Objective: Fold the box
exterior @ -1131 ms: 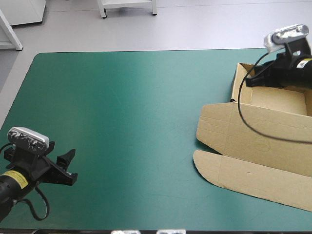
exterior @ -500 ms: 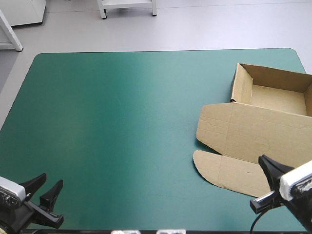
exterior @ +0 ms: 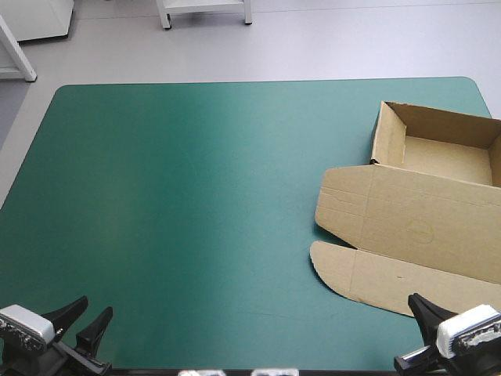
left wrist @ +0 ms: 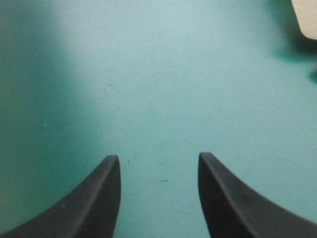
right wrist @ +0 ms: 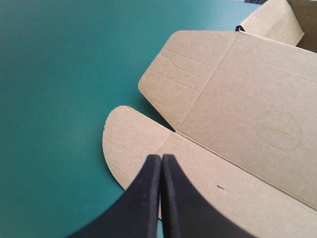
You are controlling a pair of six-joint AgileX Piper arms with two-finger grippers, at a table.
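Note:
The brown box (exterior: 423,211) lies at the table's right side as an open tray (exterior: 442,157) with raised walls, its lid (exterior: 407,207) spread flat toward the near edge and ending in a rounded front flap (exterior: 368,278). My right gripper (exterior: 417,302) is shut at the near right corner, just short of that flap. In the right wrist view its tip (right wrist: 161,156) hovers over the flap (right wrist: 133,148) with nothing held. My left gripper (exterior: 95,307) is open at the near left corner, far from the box. In its own view the gripper (left wrist: 158,156) has only teal-green cover between its fingers.
The teal-green cover (exterior: 203,196) stretches bare from the box to the left edge. The box reaches past the table's right edge (exterior: 493,235).
Both arms have drawn back to the near edge. The right gripper left the tray's far wall and now sits at the near right corner. The box has not moved.

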